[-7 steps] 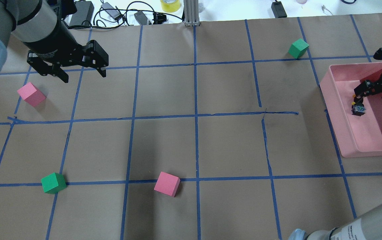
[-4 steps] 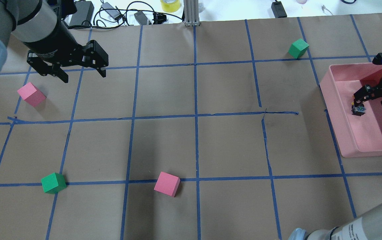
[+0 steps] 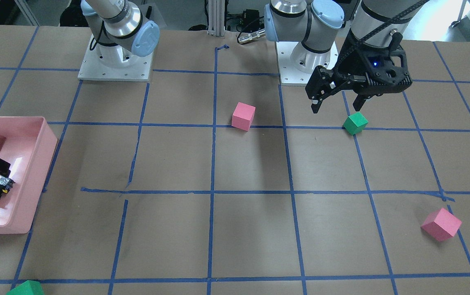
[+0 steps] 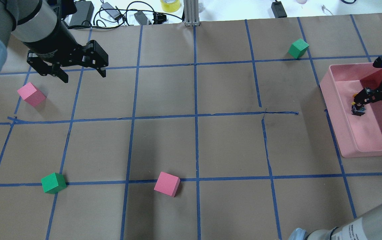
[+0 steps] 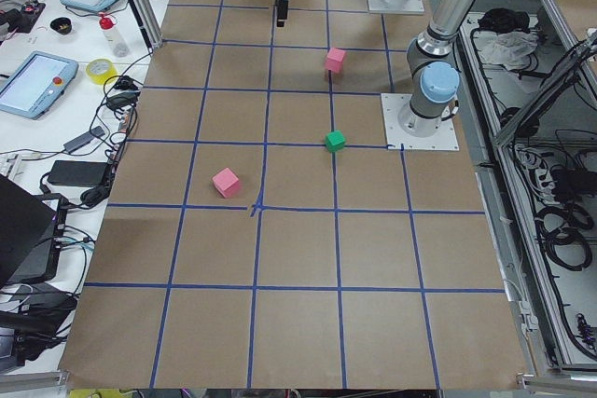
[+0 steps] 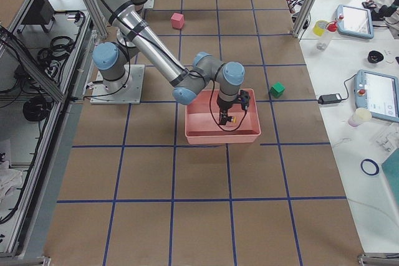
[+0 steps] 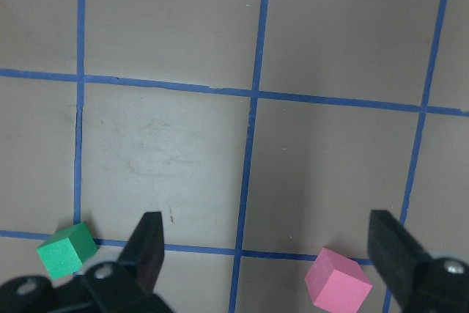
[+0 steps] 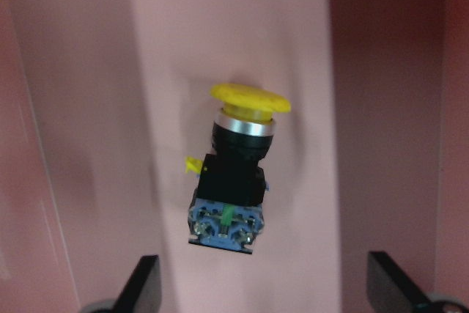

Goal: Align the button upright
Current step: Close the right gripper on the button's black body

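Down in the pink tray (image 4: 367, 151), the button (image 8: 234, 174) is lying on its side just ahead of my right gripper (image 8: 264, 265), cap pointing away from the wrist; its jaws are standing wide; my left gripper (image 4: 84, 77), also wide, is hanging well apart.

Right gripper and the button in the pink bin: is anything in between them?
Nothing visible. The right gripper is open directly over the button, which lies on its side on the bare floor of the pink bin. The bin walls stand off to the sides.
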